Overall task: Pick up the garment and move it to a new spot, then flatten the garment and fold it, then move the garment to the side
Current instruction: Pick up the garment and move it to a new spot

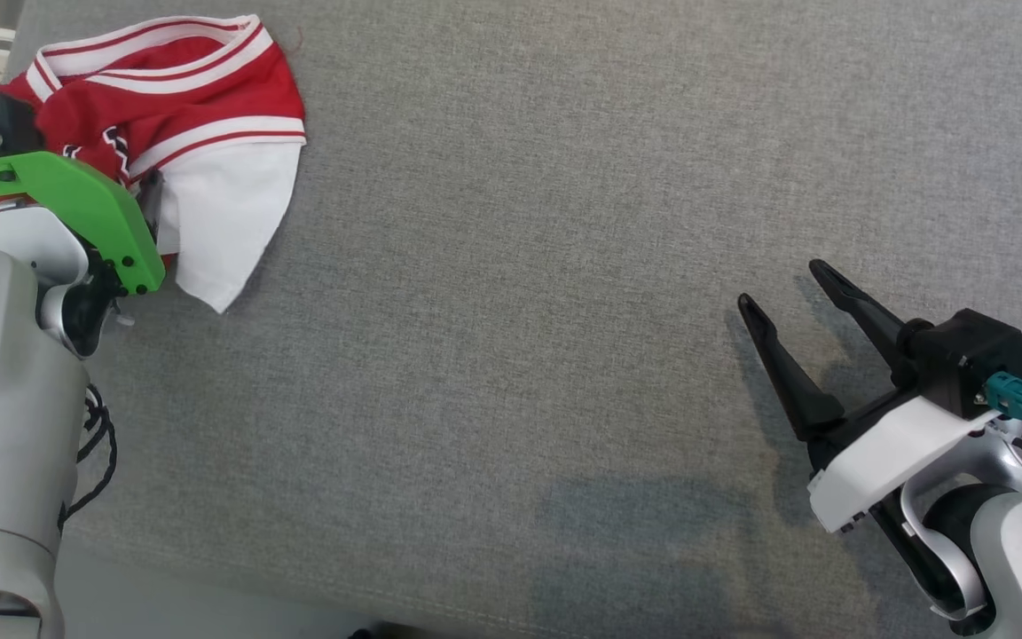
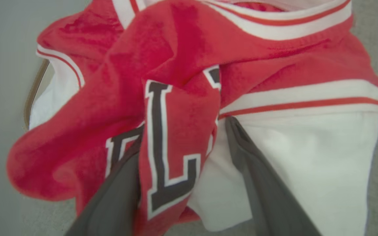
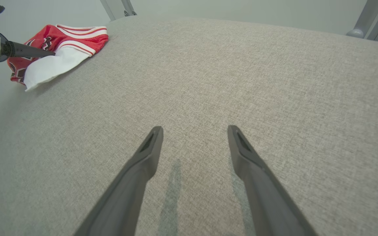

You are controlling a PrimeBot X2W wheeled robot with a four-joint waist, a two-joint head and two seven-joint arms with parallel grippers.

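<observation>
- Left wrist view: the red and white garment (image 2: 274, 82) carried one readable black letter "L" (image 2: 162, 147), outlined in white. A second letter to its left was folded under and could not be read.
- There was one garment, and it lay bunched at the far left corner of the grey desk (image 1: 520, 266).
- There were two grippers.
- The left gripper (image 2: 184, 131) sat in the garment with its fingers spread wide. The red fold bearing the letter lay between them, not pinched.
- The right gripper (image 1: 782, 284) hung over bare desk, well apart from the garment. Its fingers were spread just as wide and it had hold of nothing.
</observation>
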